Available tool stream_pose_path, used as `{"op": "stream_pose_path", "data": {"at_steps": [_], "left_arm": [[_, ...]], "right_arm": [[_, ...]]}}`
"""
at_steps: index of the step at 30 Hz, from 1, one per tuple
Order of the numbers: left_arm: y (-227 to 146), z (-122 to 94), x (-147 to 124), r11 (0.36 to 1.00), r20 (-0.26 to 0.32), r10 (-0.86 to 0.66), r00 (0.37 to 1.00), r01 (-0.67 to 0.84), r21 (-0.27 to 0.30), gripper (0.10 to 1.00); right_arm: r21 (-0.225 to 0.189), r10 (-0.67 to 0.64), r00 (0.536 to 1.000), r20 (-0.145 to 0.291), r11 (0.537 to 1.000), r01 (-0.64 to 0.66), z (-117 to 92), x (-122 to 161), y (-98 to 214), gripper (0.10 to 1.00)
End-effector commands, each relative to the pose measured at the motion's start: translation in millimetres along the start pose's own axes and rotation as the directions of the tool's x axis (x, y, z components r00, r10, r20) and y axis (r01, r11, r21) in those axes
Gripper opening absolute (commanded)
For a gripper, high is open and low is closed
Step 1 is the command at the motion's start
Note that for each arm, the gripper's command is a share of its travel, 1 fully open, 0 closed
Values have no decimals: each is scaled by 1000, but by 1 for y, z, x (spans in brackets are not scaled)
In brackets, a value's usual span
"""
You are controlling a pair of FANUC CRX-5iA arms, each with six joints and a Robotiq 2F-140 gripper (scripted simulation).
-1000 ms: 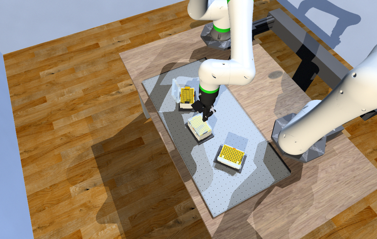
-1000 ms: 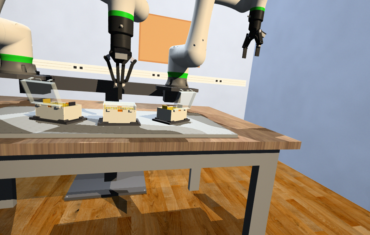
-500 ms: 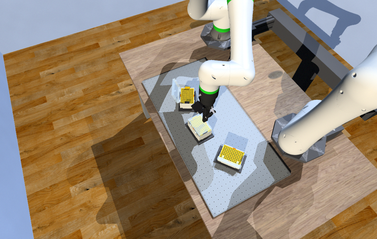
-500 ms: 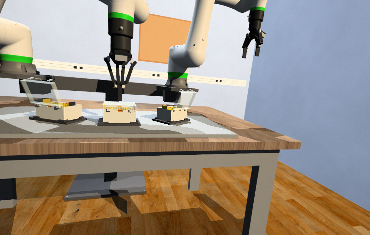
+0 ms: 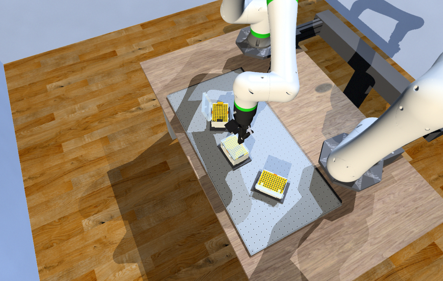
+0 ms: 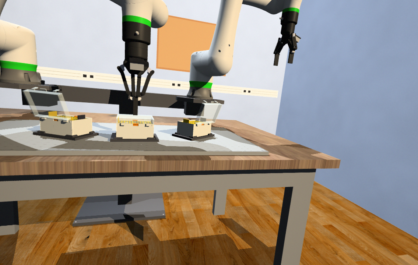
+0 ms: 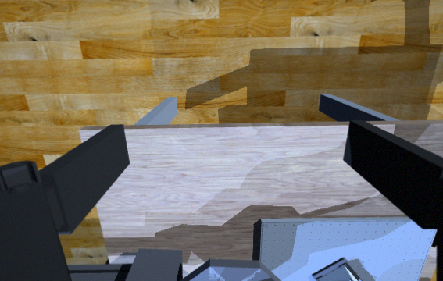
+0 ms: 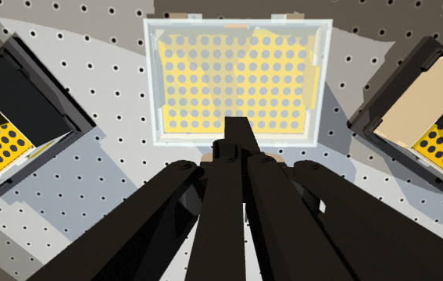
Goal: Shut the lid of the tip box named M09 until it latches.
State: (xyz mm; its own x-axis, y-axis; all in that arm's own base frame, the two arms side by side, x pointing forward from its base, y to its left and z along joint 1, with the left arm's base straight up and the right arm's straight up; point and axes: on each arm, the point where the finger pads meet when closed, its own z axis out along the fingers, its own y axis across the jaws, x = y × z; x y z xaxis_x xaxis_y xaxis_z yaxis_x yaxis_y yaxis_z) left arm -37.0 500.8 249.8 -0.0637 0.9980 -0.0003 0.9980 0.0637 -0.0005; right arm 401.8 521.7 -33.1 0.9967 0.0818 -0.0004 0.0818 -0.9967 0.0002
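Note:
The middle tip box (image 5: 238,161) (image 6: 135,131) sits in its holder plate (image 6: 134,139). Its clear lid (image 6: 151,119) (image 8: 149,78) lies down over the yellow rack; I cannot tell whether it is latched. My right gripper (image 5: 240,141) (image 6: 135,113) (image 8: 235,134) is shut and empty, fingertips down at the lid's arm-side edge; contact cannot be told. One outer box (image 5: 219,124) (image 6: 80,126) and the other outer box (image 5: 268,190) (image 6: 203,130) have raised lids. No sticker is readable. My left gripper (image 6: 283,63) (image 7: 236,142) is open and empty, high up and away from the boxes.
The boxes stand on a perforated plate (image 5: 257,237) on the wooden table (image 5: 390,223). The raised clear lids (image 6: 50,102) (image 6: 215,112) stand to either side of the middle box. The left arm reaches off beyond one side of the table.

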Motion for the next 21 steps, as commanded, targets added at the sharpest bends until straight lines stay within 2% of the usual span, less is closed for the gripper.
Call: {"op": "stream_pose_path", "data": {"at_steps": [1, 21], "left_arm": [[0, -1, 0, 1000, -2, 0, 1000, 0, 0, 1000], [0, -1, 0, 1000, -2, 0, 1000, 0, 0, 1000]], "right_arm": [[2, 0, 1000, -2, 1000, 0, -1, 1, -1, 99], [2, 0, 1000, -2, 1000, 0, 4, 1, -1, 99]]}}
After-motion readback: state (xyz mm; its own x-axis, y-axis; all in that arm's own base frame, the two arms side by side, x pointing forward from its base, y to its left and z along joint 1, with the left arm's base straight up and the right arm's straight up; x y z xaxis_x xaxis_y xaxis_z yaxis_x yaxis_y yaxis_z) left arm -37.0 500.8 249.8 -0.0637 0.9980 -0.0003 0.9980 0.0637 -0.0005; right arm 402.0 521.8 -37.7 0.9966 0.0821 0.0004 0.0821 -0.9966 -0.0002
